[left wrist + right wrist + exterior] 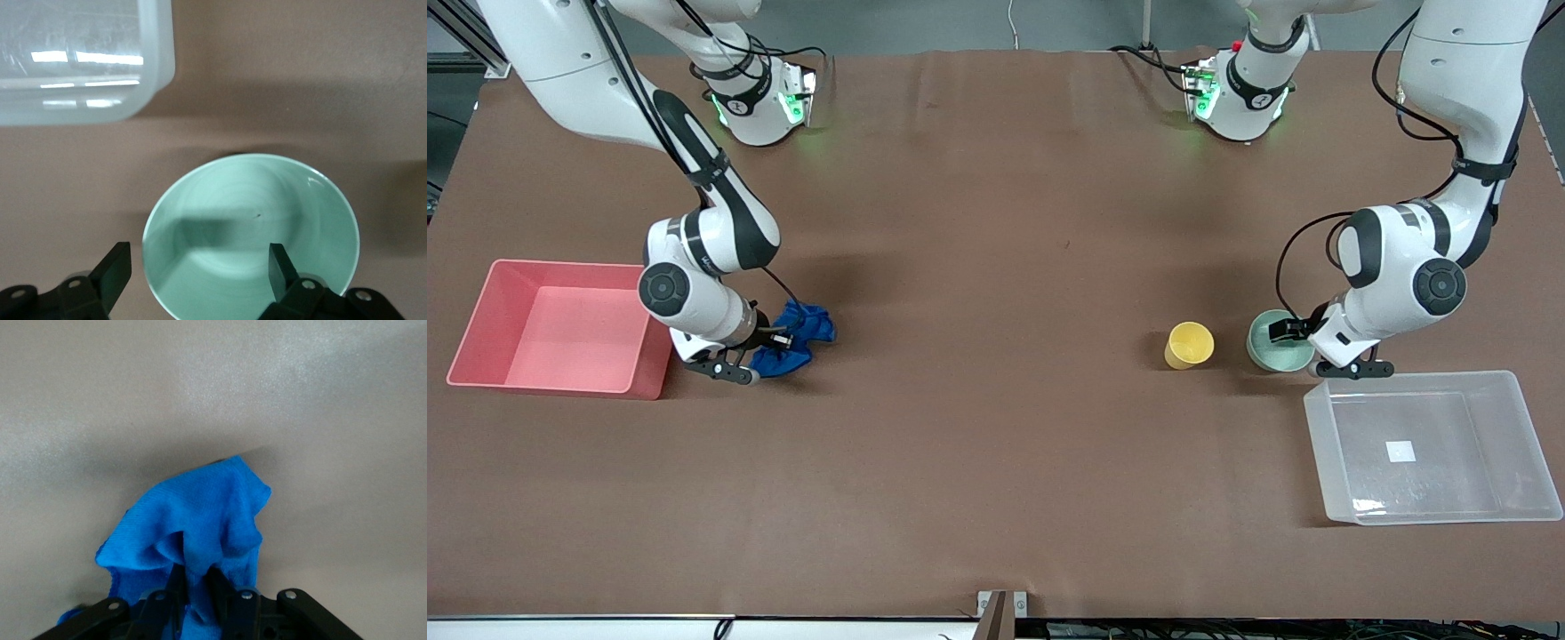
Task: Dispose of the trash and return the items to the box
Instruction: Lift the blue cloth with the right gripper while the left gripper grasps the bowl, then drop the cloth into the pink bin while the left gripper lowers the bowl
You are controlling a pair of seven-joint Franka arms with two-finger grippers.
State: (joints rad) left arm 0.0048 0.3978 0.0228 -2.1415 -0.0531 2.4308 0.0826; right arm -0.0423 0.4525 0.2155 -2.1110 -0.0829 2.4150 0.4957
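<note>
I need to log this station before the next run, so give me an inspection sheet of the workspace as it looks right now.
Surface: brown table, no spills seen.
Job's things: blue cloth wad beside the pink bin, which holds nothing; yellow cup upright beside the mint-green bowl; clear tub, holding nothing, nearer the front camera than the bowl.
Clutter: nothing seen.
Grippers: right gripper shut on the cloth wad; left gripper open, one finger inside the bowl, one outside its rim.
Cables: black cables along both arms, off the table.
Surroundings: metal bracket at the table's near edge.
</note>
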